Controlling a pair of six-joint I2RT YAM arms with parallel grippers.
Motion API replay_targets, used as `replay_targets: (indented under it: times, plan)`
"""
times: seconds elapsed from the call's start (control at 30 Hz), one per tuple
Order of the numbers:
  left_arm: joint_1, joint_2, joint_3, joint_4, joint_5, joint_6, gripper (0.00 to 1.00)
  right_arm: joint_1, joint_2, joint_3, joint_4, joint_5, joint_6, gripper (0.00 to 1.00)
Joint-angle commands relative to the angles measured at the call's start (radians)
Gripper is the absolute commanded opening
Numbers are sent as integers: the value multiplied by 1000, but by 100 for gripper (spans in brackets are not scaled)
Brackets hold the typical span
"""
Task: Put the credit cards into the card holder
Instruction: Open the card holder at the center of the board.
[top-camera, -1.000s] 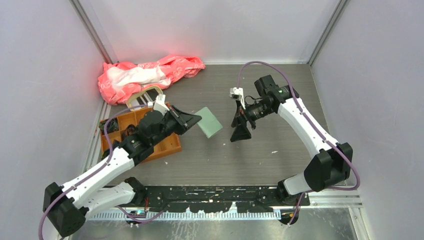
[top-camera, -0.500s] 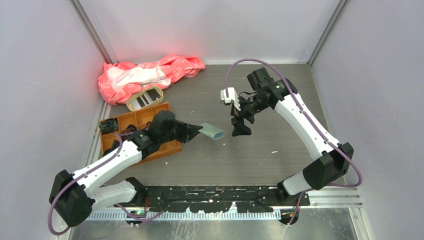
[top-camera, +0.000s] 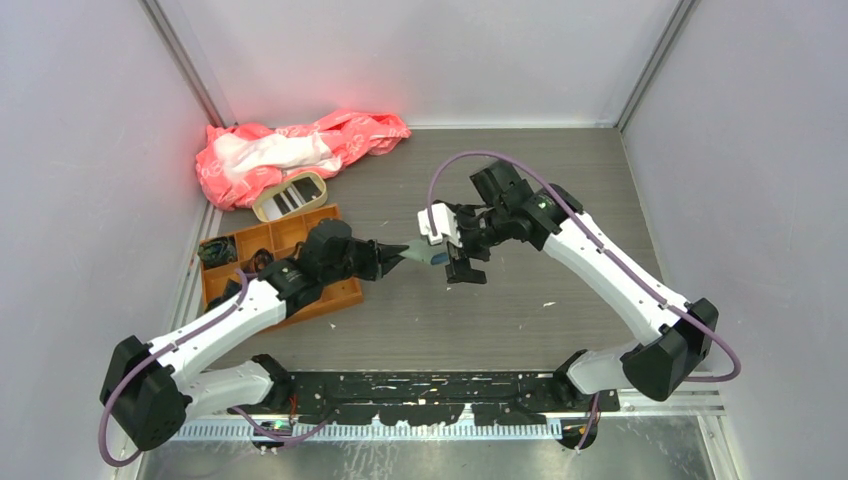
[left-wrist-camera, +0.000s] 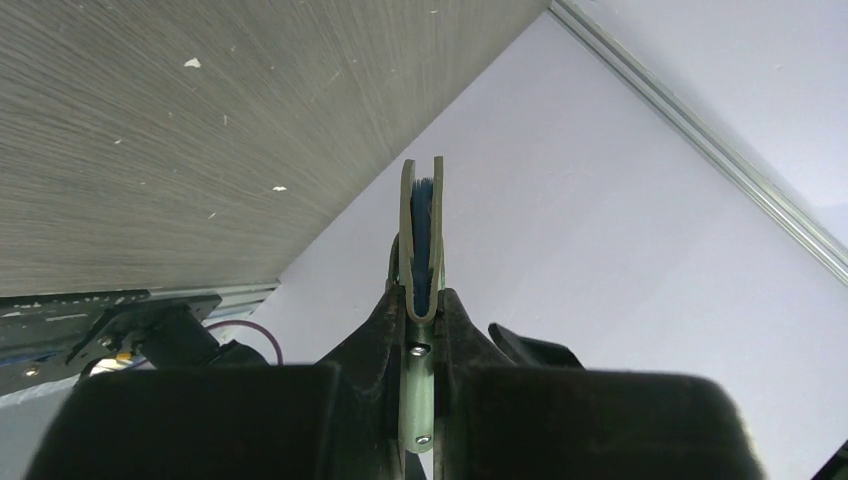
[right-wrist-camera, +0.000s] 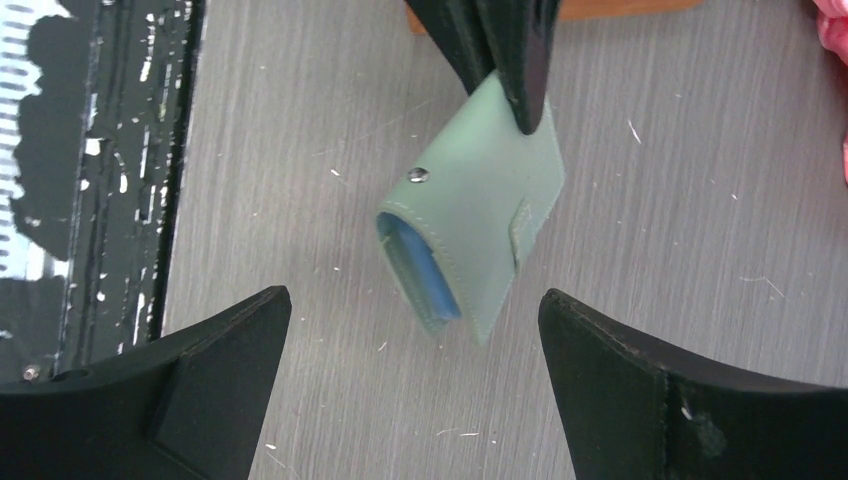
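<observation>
The left gripper was clamped tight on one end of the holder, which was held folded and, it seemed, clear of the table, its free end turned toward the right gripper. That gripper's jaws were spread wide, one at each side of the holder's free end, and nothing was touched by them. Blue pockets were seen inside, but no card could be made out in them, and none was carried by either gripper. What looked like the cards lay in the beige tray at the far left, well apart from the holder. The task was judged barely begun: the holder was yet to be opened and every card fetched and slotted.
</observation>
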Motion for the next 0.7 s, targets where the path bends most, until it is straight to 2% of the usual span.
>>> replay_targets:
  times: [0.0,0.1,0.2,0.37,0.4,0.47,0.5,0.67]
  plan:
    - [-1,-28,-3,101,-6,-70,0,34,-7,-24,131,68,64,99]
    - [-2,-27,-4,122,-7,-70,0,66,-2,-61,214,151,103,97]
    - [-2,-30,-14,134,-6,-75,0,82,6,-66,265,206,133,83]
    - [-2,-53,-52,151,-29,-91,0,91,11,-58,262,234,136,37]
    - [-2,-61,-61,155,-37,-92,0,91,10,-56,262,242,140,24]
    - [-2,-74,-84,163,-56,-92,2,92,8,-52,256,254,152,8]
    - [-1,-82,-97,175,-69,-90,10,92,7,-49,251,257,158,2]
    - [0,-134,-167,278,-131,17,59,55,11,-36,218,193,241,1]
